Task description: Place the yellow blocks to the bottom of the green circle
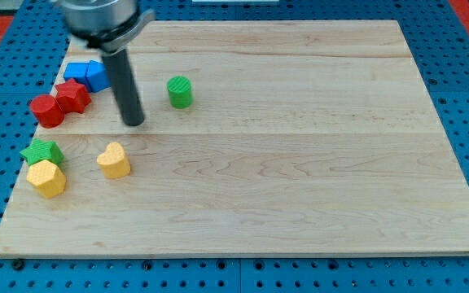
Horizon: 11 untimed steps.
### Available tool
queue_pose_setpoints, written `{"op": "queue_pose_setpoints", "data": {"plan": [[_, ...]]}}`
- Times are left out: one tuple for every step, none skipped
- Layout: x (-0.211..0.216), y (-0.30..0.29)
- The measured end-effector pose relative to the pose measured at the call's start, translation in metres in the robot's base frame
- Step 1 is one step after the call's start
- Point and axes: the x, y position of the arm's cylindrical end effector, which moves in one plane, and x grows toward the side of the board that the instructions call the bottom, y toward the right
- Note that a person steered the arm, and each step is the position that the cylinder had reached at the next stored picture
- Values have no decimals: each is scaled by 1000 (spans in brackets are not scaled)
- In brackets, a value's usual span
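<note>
Camera view showed a pale wooden counter (300,163) on a blue perforated base, with no writing or labels readable on anything. The green circle (180,92), a short ribbed cylinder, stood upright in the far-left part of the counter. Two yellow blocks lay well to its near left: a yellow heart (114,160) standing alone, and a yellow hexagon (46,178) at the left edge, touching a green star (42,152) just beyond it. Farther along that edge sat a red cylinder (47,111) against a red star (72,96), with two blue blocks (87,74) beyond. My tip (134,122), the rod's bare end serving as end effector with nothing to open or clamp, rested between the green circle and the red blocks, beyond the yellow heart and touching no block.
</note>
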Motion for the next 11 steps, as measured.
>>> {"op": "queue_pose_setpoints", "data": {"plan": [[19,-33],[50,-36],[66,0],[66,26],[98,35],[110,51],[78,75],[52,83],[107,86],[171,82],[177,62]]}}
